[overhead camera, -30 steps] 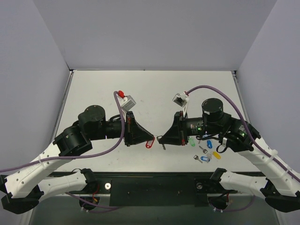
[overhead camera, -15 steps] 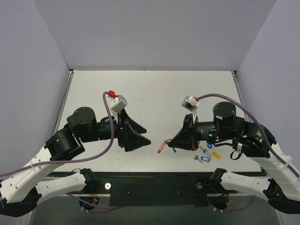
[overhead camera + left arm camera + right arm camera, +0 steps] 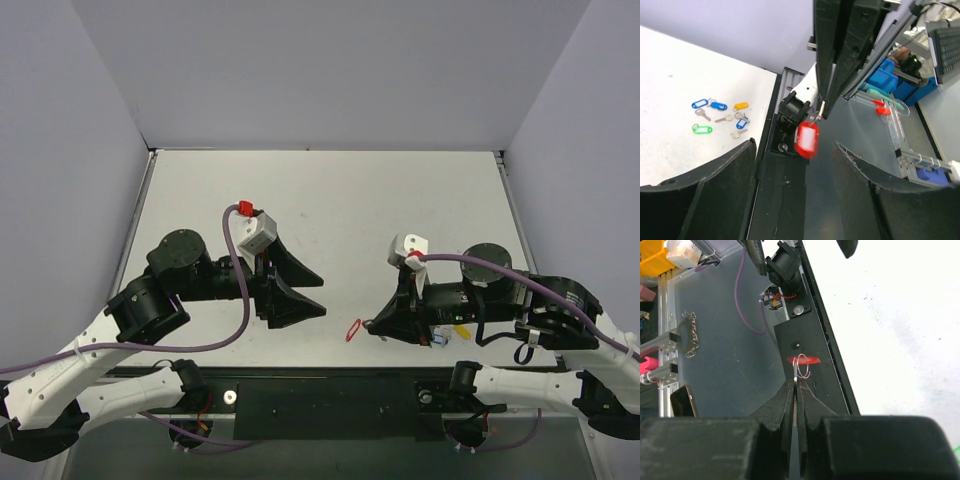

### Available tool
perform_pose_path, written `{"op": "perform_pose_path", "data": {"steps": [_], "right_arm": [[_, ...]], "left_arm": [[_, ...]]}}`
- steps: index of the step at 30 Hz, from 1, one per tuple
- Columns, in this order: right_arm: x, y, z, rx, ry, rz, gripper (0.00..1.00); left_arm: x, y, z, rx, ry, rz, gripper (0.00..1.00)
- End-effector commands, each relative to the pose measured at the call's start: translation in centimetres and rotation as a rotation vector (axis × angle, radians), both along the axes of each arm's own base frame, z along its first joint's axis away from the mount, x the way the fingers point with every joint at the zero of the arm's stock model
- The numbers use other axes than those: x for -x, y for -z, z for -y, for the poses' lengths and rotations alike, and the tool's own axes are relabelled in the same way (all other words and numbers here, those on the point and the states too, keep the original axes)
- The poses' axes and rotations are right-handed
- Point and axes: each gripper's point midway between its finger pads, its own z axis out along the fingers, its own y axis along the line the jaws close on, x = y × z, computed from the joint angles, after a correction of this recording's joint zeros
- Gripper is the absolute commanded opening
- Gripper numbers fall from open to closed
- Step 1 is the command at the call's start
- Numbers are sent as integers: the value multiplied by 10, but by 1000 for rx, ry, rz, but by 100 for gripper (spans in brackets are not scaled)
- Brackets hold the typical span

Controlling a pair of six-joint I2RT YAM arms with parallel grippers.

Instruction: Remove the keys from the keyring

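My right gripper (image 3: 372, 327) is shut on the small silvery key (image 3: 795, 380), which shows edge-on between its jaws (image 3: 796, 384). The thin split ring (image 3: 803, 367) hangs from the key's tip, and the red keyring tag (image 3: 353, 330) dangles below it over the table's near edge. In the left wrist view the red tag (image 3: 806, 139) hangs blurred under the right gripper's fingers (image 3: 840, 50). My left gripper (image 3: 318, 292) stands open to the left of the tag, apart from it and holding nothing; its fingers (image 3: 715, 180) frame the view.
Loose keys with blue, green and yellow tags (image 3: 715, 117) lie on the white table, mostly hidden under the right arm in the top view, where a yellow tag (image 3: 462, 326) peeks out. A black rail (image 3: 330, 400) runs along the near edge.
My left gripper has opened, let go of the red tag and drawn back to the left. The right gripper, still shut on the key, has carried key, ring and tag right and nearer.
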Motion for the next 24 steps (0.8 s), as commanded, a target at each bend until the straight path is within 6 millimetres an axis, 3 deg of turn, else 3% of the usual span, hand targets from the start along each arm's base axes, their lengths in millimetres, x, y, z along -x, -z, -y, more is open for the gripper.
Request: {"op": "perform_pose_path", "data": {"steps": [1, 4, 8, 24], "right_arm": [[-7, -9, -1, -36, 3, 108, 0], [-7, -9, -1, -34, -10, 142, 0], [-11, -8, -2, -31, -10, 171, 0], [-19, -3, -12, -11, -39, 232, 0]], "left_arm": [[22, -28, -3, 102, 131, 189, 70], [27, -28, -4, 120, 161, 232, 65], [29, -29, -3, 146, 175, 267, 65], [18, -12, 20, 69, 222, 303, 57]]}}
